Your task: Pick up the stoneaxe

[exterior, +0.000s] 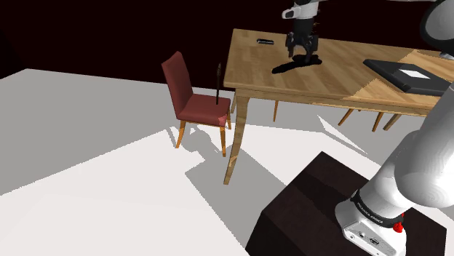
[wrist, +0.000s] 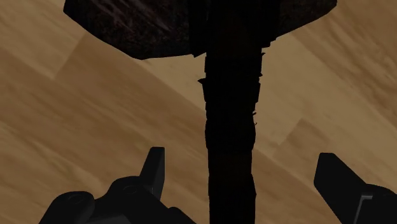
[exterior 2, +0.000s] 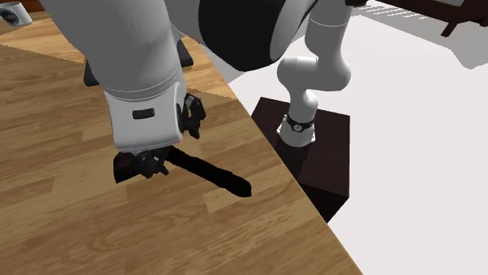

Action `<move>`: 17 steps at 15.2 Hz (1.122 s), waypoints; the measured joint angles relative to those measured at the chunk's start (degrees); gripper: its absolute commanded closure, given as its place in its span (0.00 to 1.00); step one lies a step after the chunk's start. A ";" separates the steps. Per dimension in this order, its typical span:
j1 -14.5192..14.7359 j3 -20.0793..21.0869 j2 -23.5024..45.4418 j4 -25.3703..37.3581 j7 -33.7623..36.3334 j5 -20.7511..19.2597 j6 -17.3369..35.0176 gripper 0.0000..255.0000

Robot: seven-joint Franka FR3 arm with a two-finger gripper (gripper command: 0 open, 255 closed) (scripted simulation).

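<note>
The dark stone axe with a long black handle (wrist: pixel 232 127) lies flat on the light brown wooden table (exterior: pixel 327 80). Your black jaws hang right over it. They are wide apart, one on each side of the handle, and they do not touch it. So you are at the step just before the grab. Next, I think you need to go down a little, squeeze the handle tight, then lift.
</note>
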 measured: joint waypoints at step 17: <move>-0.05 -0.01 0.08 -2.35 0.03 -0.01 2.45 1.00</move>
